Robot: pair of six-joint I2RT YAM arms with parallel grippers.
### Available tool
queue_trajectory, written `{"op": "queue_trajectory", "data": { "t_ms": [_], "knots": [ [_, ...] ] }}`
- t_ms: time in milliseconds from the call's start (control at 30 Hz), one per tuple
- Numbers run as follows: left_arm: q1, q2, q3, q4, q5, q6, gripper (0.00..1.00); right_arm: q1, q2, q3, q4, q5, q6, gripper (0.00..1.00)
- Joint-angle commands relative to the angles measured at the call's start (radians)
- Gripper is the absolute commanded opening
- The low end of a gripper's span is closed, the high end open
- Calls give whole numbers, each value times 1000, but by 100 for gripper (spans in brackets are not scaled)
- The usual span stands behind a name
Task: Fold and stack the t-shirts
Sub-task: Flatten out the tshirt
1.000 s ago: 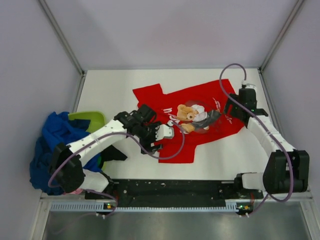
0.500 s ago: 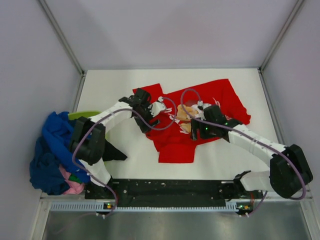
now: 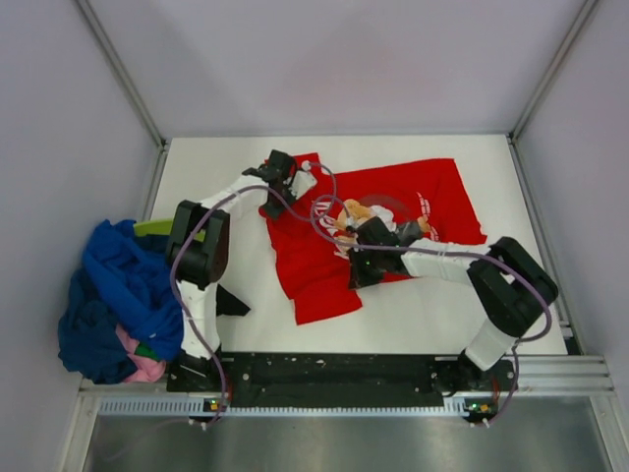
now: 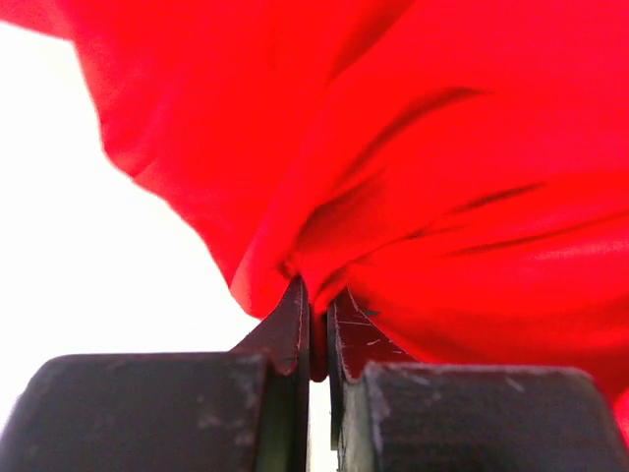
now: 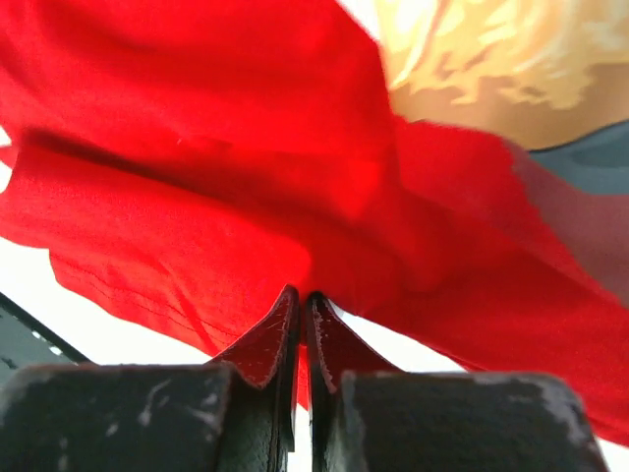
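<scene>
A bright red t-shirt (image 3: 432, 202) with a tan cartoon figure (image 3: 356, 212) lies rumpled across the middle of the table. My left gripper (image 3: 303, 183) is at the shirt's far left corner. In the left wrist view it (image 4: 316, 329) is shut on a pinched fold of red cloth (image 4: 423, 197). My right gripper (image 3: 356, 270) sits at the shirt's near edge, under the print. The right wrist view shows it (image 5: 303, 310) shut on the red cloth (image 5: 197, 147), with the tan print (image 5: 491, 69) above it. More t-shirts are heaped at the left: royal blue (image 3: 123, 285), pink (image 3: 147, 367), dark green (image 3: 157, 227).
The heap hangs over the table's left edge beside the left arm's base. Metal frame posts (image 3: 123, 74) rise at the back corners, with walls on both sides. A black rail (image 3: 334, 372) runs along the near edge between the arm bases.
Both grippers went from open to shut on the red shirt. The left one moved to its far left corner, the right one swung left to its near edge. The shirt's lower part shifted left.
</scene>
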Motion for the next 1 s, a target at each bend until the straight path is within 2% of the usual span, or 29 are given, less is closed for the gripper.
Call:
{"op": "queue_trajectory", "data": {
  "t_ms": [0, 67, 167, 233, 300, 367, 500, 600, 700, 767, 800, 967],
  "knots": [
    [100, 91, 246, 62, -160, -48, 6, 104, 117, 201, 70, -86, -94, 0],
    [144, 130, 341, 25, -154, -75, 29, 150, 151, 293, 72, -131, -157, 3],
    [192, 81, 351, 3, -81, -89, 55, 175, 159, 371, 29, -175, -232, 41],
    [206, -8, 274, 9, -9, -65, 67, 167, 108, 358, -11, -121, -266, 57],
    [209, -123, 159, 22, 65, -23, 83, 131, -3, 298, -37, -10, -265, 68],
    [209, -251, 26, 14, 169, 35, 84, 40, -99, 226, -68, 73, -217, 73],
    [200, -437, -158, -128, 420, 203, 84, -202, -234, 114, -155, 209, -128, 72],
    [169, -526, -280, -245, 508, 329, 83, -329, -285, 63, -169, 271, -131, 74],
    [126, -589, -425, -273, 472, 405, 83, -420, -274, 68, -180, 326, -145, 79],
    [76, -619, -517, -268, 417, 438, 89, -471, -247, 86, -178, 340, -139, 79],
    [46, -632, -553, -259, 381, 443, 95, -480, -227, 95, -178, 361, -142, 79],
    [-110, -720, -709, -207, 280, 475, 97, -483, -156, 138, -187, 404, -154, 79]
  ]
}}
